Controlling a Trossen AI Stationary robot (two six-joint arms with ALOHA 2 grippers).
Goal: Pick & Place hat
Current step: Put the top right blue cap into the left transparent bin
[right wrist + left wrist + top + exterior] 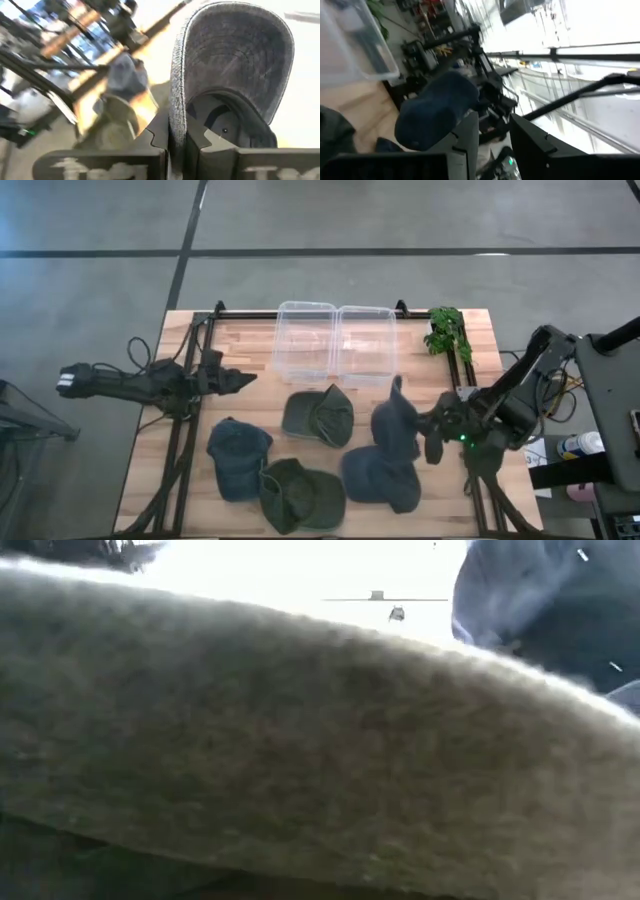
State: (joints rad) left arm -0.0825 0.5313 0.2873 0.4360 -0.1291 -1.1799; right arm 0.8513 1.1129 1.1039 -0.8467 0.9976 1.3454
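Observation:
Several caps are in the high view. A blue cap is held up off the table by my right gripper, which is shut on it near the table's right side. A second blue cap lies under it. A green cap lies mid-table, another blue cap and another green cap toward the near left. My left gripper moves part open over the table's left side, touching nothing. In the low view a green cap fills the picture, with the held blue cap above. My right gripper pinches the blue cap's rim between its two fingers, at the side of the opening beside the brim. It comes level from the table's right. The cap is lifted, standing with its brim away from the fingers and its hollow inside showing.
Two clear plastic bins stand side by side at the table's far middle. A small green plant sits at the far right corner. Bare wood lies left of the bins. A black frame runs along the table's edges.

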